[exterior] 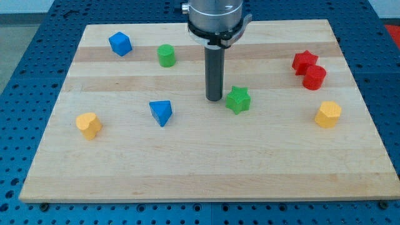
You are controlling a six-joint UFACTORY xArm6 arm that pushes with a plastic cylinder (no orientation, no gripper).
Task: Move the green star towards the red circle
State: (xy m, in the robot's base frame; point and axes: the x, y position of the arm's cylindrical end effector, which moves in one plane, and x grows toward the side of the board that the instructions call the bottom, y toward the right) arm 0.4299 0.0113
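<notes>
The green star (237, 100) lies near the middle of the wooden board (206, 169). The red circle (314, 77) is a short red cylinder at the view's right, touching a red star (304, 61) just above and left of it. My tip (214, 99) is the lower end of the dark rod, just left of the green star, with a narrow gap or light contact that I cannot tell apart. The red circle is well to the right of the star and slightly higher.
A yellow hexagon (328, 114) lies below the red circle at the right. A green cylinder (166, 55) and a blue cube (120, 44) sit at the upper left. A blue triangle (161, 112) and a yellow block (89, 125) lie at the left.
</notes>
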